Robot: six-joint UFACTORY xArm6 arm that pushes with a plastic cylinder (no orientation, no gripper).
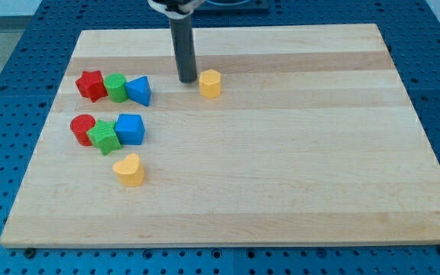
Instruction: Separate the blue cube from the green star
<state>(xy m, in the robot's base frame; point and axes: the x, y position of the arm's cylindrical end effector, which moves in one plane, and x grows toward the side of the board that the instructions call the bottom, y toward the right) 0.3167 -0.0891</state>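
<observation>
The blue cube (130, 129) sits at the left of the wooden board (281, 153), touching the green star (104, 137) on its left side. A red cylinder (82, 128) touches the green star's left. My tip (187, 80) rests on the board near the view's top, just left of a yellow hexagonal block (211, 83). The tip is well above and to the right of the blue cube, not touching any block.
A row of a red star (91, 85), a green cylinder (116, 87) and a blue triangular block (140, 90) lies above the cube group. A yellow heart (129, 169) lies below the blue cube.
</observation>
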